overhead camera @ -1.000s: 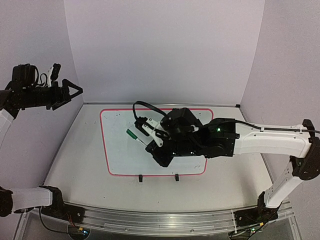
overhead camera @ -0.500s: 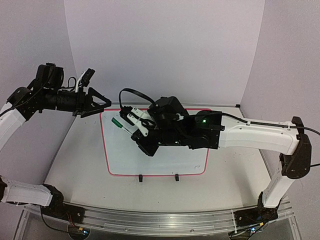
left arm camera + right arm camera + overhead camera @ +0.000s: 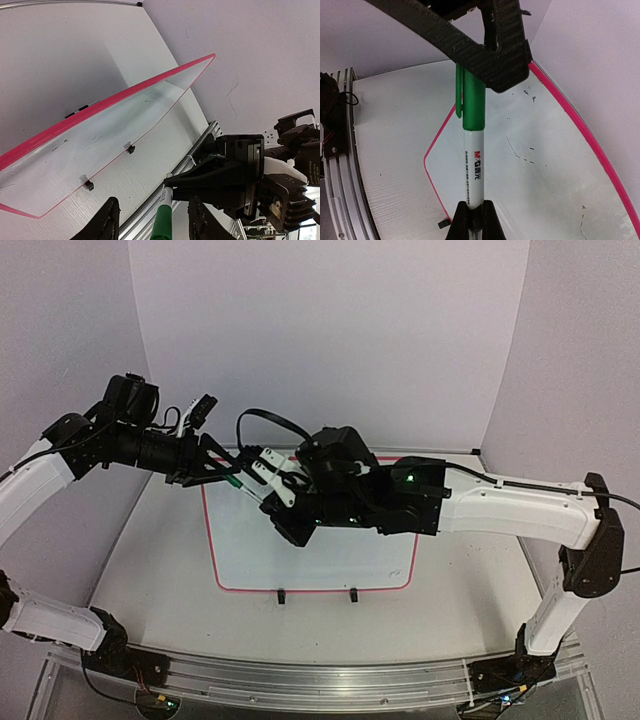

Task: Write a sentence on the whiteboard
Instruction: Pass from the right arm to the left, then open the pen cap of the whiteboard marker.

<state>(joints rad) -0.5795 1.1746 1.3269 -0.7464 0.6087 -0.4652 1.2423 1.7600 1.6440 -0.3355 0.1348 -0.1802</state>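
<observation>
The right gripper [image 3: 472, 215] is clamped on a white marker [image 3: 473, 165] printed "M&G". Its green cap [image 3: 472, 107] stands between the fingers of the left gripper [image 3: 154, 207], half wide, with gaps on both sides. Beneath them the whiteboard [image 3: 250, 550] lies flat on the table [image 3: 150, 560].

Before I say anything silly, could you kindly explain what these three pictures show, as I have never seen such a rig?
This is a robot: a left arm and a right arm, bolted at the near edge of the table, each ending in a two-finger hand. The wide picture looks down from above and behind them; the other two come from cameras on the wrists. On the grey table lies a whiteboard with a red-pink frame and two black clips on its near edge; only faint specks show on it. The right hand is shut on the white barrel of a marker. The fingers of the left hand stand either side of its green cap, not touching it, judging by the left wrist view.
</observation>
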